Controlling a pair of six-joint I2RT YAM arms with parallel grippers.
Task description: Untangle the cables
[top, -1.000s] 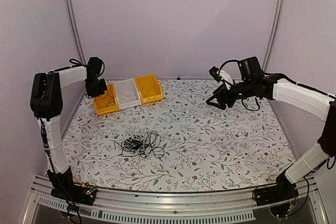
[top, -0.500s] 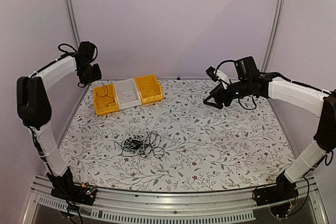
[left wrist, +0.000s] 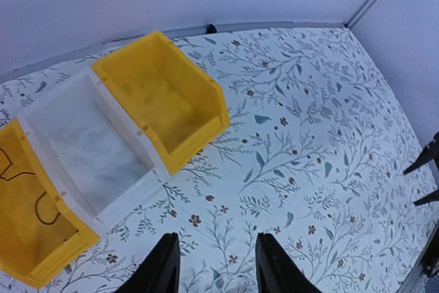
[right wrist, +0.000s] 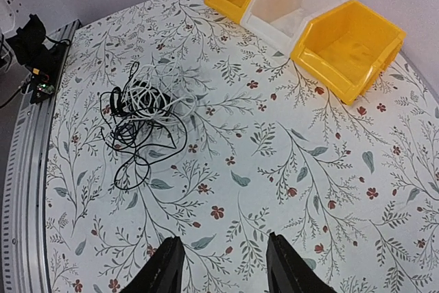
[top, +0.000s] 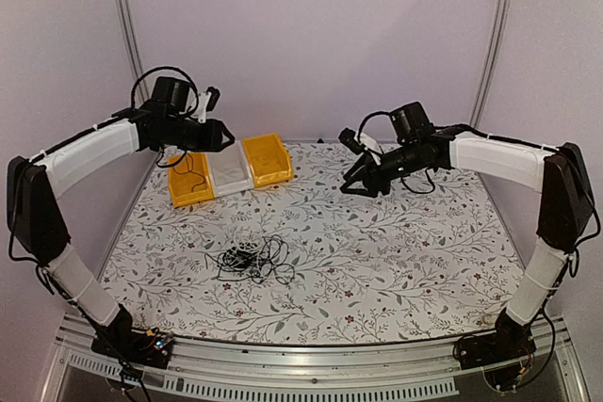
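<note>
While tangled, cables [right wrist: 143, 97] (one heap) well apart from fingers [right wrist: 168, 269]

Floral table [top: 405, 251]: cable tangle [top: 252, 259], three bins [top: 229, 168].

A plain, pale lilac back wall [top: 311, 35] closes the space, matte and evenly lit. The left wall [top: 47, 44] and the right wall [top: 565, 54] are the same colour and angle in toward it. A slim metal left post [top: 127, 35] and a matching right post [top: 495, 35] rise from the far corners, each leaning slightly outward toward the top. The surface [top: 396, 251] is white, printed all over with grey-green leafy sprigs and small red-brown flowers. A thin grey strip [left wrist: 274, 25] runs where it meets the back wall. A ribbed aluminium rail [top: 311, 357] borders the near edge, with a slotted band [top: 283, 390] just below it. The light is soft and diffuse.
</note>
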